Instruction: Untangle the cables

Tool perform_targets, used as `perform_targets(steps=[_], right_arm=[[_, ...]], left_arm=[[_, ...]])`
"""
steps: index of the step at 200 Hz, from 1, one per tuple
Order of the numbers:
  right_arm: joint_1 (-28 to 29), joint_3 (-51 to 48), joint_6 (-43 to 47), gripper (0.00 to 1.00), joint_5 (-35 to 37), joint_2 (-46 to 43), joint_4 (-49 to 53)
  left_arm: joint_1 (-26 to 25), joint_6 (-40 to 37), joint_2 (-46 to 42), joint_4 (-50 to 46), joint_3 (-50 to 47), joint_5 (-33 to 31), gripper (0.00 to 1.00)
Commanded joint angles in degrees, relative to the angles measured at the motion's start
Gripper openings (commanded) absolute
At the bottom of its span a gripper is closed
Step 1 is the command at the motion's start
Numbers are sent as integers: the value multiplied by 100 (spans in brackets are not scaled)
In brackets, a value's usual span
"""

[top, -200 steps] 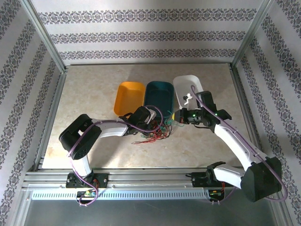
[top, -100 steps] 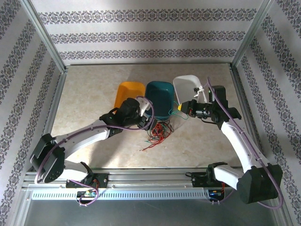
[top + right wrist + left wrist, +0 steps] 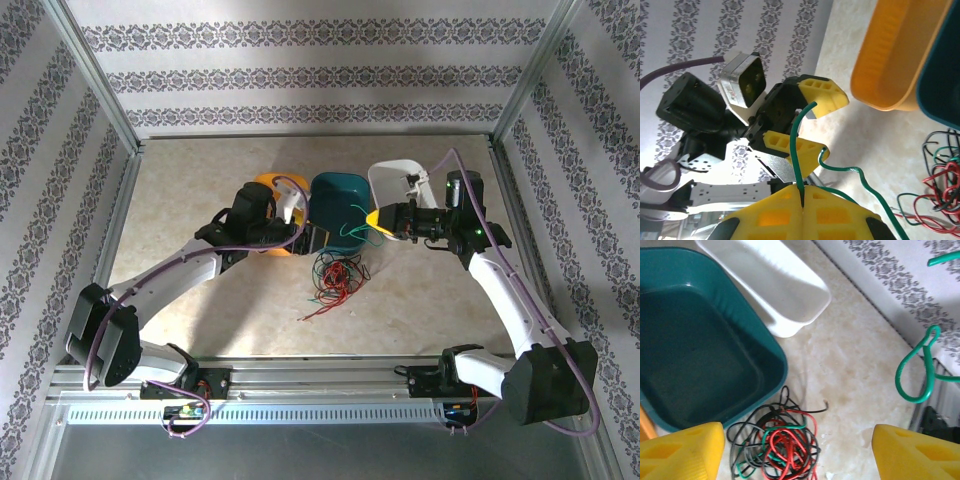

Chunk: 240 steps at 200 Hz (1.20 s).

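The cables (image 3: 335,277) lie in a red, green and black tangle on the table just in front of the teal bin (image 3: 338,200). In the left wrist view the tangle (image 3: 777,445) sits low, between my left gripper's (image 3: 797,455) wide-apart yellow fingertips (image 3: 682,450), which touch nothing. That left gripper (image 3: 312,238) hovers open just left of and above the pile. My right gripper (image 3: 378,221) is shut on one green cable (image 3: 795,150), pinched at the fingertips (image 3: 802,197). This green cable (image 3: 355,232) curves back down toward the pile and hangs in a loop (image 3: 920,365).
Three bins stand side by side behind the pile: orange (image 3: 268,190), teal, and white (image 3: 400,180). The two grippers are close together over the teal bin's front rim (image 3: 775,385). The left gripper's fingers (image 3: 822,92) are right in front of the right wrist camera.
My left gripper has opened, let go of the pile and drawn back toward the bins as its arm stretched out. My right gripper has lifted straight up with the green cable.
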State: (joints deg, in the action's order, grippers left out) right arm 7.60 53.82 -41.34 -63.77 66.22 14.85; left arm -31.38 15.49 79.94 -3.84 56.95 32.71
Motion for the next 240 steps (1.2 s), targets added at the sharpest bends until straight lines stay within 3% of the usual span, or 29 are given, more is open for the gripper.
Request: perform_targets(steps=[1,46,91,158,181,240], right_arm=[[-60,-80,-295,0,-356,23,-425],[-60,-153,-506,0,-408,5,-655],[-63,-240,-610,0,-415,-30,-778],[-9,-386,-748,0,-374,-65,-967],[43,-390,-774,0,-332,-56,-1008],[59,-409,-898,0,-80,-133,-1221]], left_arm=[[6,64,57,114,247,723,77],[4,340,64,470,207,1129,78],[-8,715,382,962,337,1360,64],[-75,942,653,1351,465,1488,59],[-129,1042,830,1477,532,1475,49],[-193,1083,1003,1391,601,1153,7]])
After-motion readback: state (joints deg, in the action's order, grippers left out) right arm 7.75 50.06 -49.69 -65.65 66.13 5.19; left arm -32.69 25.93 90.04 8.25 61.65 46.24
